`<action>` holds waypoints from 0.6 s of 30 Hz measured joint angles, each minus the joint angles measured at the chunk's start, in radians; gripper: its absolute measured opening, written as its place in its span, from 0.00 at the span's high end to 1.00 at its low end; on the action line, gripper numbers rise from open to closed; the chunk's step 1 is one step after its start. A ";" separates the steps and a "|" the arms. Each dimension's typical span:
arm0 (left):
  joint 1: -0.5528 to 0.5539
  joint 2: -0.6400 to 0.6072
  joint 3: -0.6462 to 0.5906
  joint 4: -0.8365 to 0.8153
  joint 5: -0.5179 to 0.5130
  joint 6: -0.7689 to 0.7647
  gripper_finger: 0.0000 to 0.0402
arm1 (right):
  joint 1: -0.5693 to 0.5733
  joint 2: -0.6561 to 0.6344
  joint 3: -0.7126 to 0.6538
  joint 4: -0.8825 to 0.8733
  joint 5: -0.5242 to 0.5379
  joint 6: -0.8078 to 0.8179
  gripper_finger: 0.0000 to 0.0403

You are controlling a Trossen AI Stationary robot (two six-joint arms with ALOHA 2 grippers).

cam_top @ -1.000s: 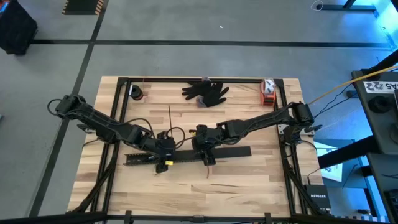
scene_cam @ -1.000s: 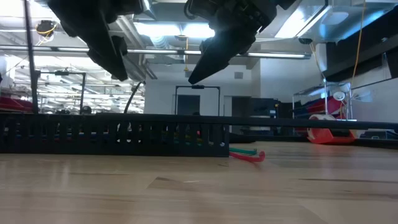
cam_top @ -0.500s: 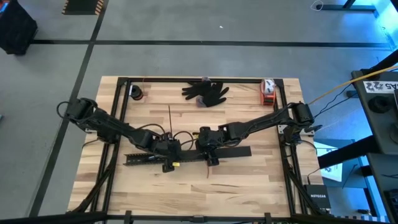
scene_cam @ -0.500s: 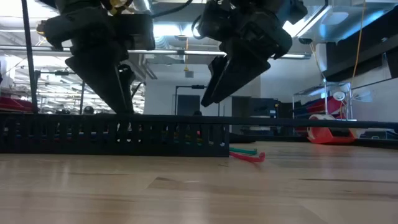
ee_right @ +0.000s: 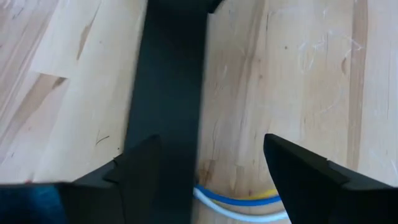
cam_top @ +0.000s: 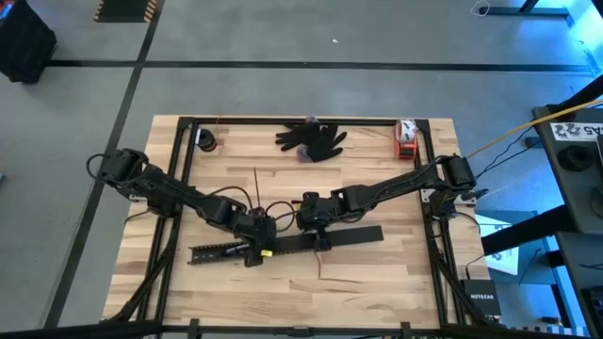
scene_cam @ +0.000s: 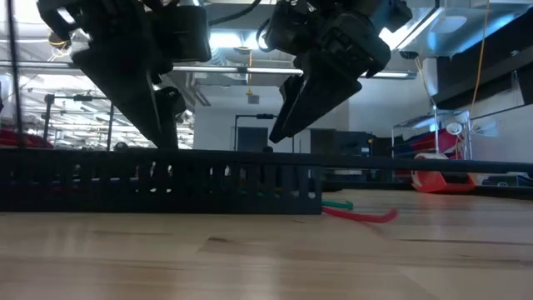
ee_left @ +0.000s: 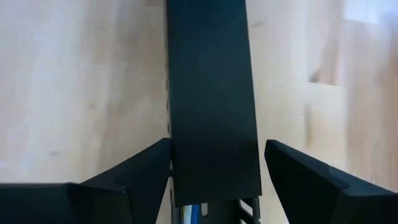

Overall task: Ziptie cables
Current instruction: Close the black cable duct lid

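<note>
Pale wooden table [cam_top: 396, 282] fills the scene. Nearest its front edge, a loose red wire [scene_cam: 366, 216] pokes out past the end of the slotted bar [scene_cam: 166, 183].

Just behind that, both arms hang low over the flat black strip [ee_left: 211, 112], which lies partly on top of the slotted bar. The left gripper [ee_left: 217, 152] has its fingers [ee_left: 134, 177] spread to either side of the strip, one close against its edge, and grips nothing. The right gripper [ee_right: 211, 146] is spread wide and also empty, with the strip running beside one finger. The cables [ee_right: 239, 202], in blue, white and yellow, curve across the wood right under it.

Farther back, the ziptie [cam_top: 256, 179] lies alone on the table, with one end close to the left gripper. A black glove [cam_top: 313, 139] sits by the far rail.

The main risk, as I judge it, is a finger coming down on the strip or the bar instead of a wire. That would drag either piece sideways, pull the cables out of their curl and scatter the bundle. The two grippers are also close together, so a reach by either one could knock the other.
</note>
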 joint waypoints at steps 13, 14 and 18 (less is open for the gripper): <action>0.001 0.029 0.005 -0.002 0.044 -0.051 0.37 | 0.000 0.000 0.000 0.015 -0.002 0.015 0.31; 0.001 0.021 0.013 -0.025 0.045 -0.057 0.37 | 0.000 0.000 0.001 0.015 -0.011 0.025 0.31; -0.002 -0.014 0.067 -0.150 0.010 -0.058 0.37 | 0.001 -0.001 0.022 0.040 -0.048 0.071 0.31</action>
